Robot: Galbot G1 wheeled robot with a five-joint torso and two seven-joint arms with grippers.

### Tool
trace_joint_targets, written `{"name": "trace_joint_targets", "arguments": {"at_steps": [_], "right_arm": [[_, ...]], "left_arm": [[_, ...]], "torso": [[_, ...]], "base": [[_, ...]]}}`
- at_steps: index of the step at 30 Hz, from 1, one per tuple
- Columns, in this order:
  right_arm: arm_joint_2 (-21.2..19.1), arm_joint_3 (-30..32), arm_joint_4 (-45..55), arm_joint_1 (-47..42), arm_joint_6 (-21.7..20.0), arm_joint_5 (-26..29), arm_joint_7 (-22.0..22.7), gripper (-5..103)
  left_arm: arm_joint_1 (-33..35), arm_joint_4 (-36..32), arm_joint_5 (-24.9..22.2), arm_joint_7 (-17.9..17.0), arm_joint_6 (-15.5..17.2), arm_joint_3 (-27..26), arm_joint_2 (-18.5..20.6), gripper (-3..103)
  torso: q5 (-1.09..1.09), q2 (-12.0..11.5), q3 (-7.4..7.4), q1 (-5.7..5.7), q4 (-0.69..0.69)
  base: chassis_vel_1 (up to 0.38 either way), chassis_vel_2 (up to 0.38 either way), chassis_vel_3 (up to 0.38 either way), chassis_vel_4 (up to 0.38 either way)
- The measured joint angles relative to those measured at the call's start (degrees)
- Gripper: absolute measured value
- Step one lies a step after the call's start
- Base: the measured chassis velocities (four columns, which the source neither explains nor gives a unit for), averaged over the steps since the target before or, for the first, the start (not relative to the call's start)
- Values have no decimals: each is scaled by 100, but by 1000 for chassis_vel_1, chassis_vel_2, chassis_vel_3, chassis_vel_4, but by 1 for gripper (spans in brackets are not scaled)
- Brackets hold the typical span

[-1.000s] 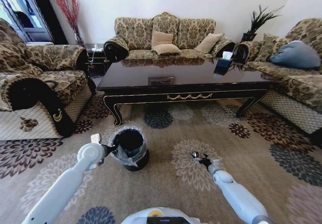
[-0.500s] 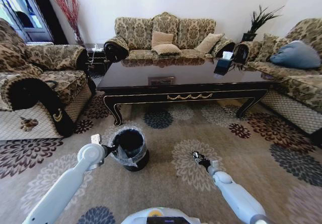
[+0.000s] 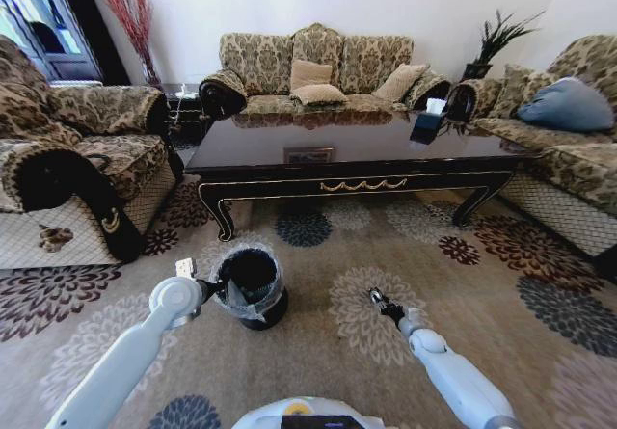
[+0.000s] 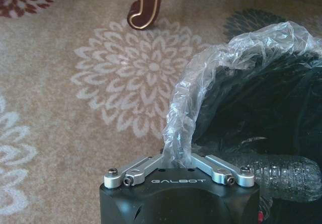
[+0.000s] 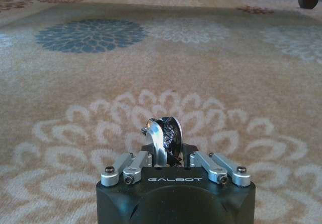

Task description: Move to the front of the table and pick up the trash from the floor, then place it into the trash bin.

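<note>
Left wrist view: left hand [image 4: 177, 159] clenched on trash bin [image 4: 261, 108] liner [image 4: 183, 113].

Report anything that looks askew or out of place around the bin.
The trash bin leans, with the left tool shut on its liner rim. A clear plastic bottle lies inside. The right tool pinches a small shiny scrap above the carpet.

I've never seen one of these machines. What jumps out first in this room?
Two pale arms reach over a flowered carpet. The left gripper pinches the clear liner of the trash bin, which stands before the table; a clear plastic bottle lies inside. The right gripper, out over the carpet to the bin's right, clamps a small shiny scrap of trash.
</note>
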Motion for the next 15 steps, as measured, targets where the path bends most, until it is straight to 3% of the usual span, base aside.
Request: {"name": "trace_joint_targets", "arguments": {"at_steps": [6, 9, 15], "right_arm": [[-306, 222, 947, -391, 0, -12, 44, 27], [-550, 622, 2238, -1105, 50, -385, 111, 27], [-705, 1136, 3474, -2040, 20, -460, 207, 27]], "left_arm": [[-63, -44, 64, -50, 0, 299, -83, 0], [-154, -89, 159, -145, 0, 629, -337, 0], [-387, -45, 187, -256, 0, 1033, -591, 0]], "torso": [[0, 0, 0, 0, -1], [-2, 0, 0, 0, 1], [1, 0, -1, 0, -4]], "base": [[0, 0, 0, 0], [0, 0, 0, 0], [0, 0, 0, 0]]}}
